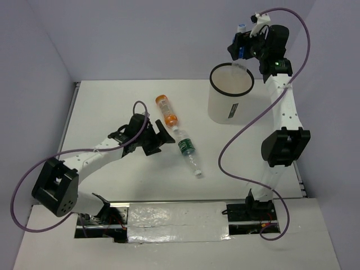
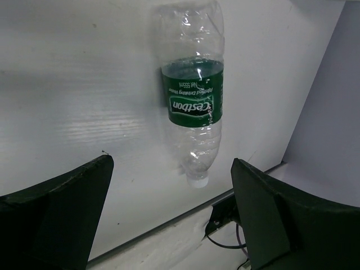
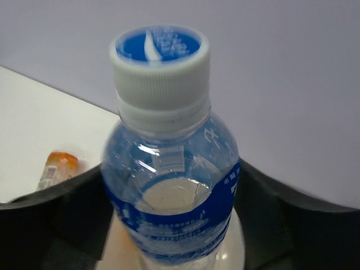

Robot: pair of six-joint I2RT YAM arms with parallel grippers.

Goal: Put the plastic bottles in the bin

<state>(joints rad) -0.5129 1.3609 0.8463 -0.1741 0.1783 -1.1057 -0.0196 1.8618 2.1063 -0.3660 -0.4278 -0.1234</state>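
My right gripper point(image 1: 241, 49) is opening around a clear bottle with a blue label and a white-and-blue cap point(image 3: 169, 185), upright over the far rim of the tall white bin point(image 1: 229, 95). My left gripper point(image 1: 163, 138) is open and empty, just left of a clear bottle with a green label point(image 1: 187, 149) that lies on the table; in the left wrist view this bottle point(image 2: 193, 107) lies ahead of the spread fingers point(image 2: 264, 214), cap toward me. An orange bottle point(image 1: 166, 109) lies behind it; an orange bottle also shows in the right wrist view point(image 3: 56, 169).
The white table's left edge point(image 1: 70, 112) has a raised rim. A taped strip point(image 1: 174, 216) and cables run along the near edge by the arm bases. The right arm's purple cable point(image 1: 247, 129) loops beside the bin.
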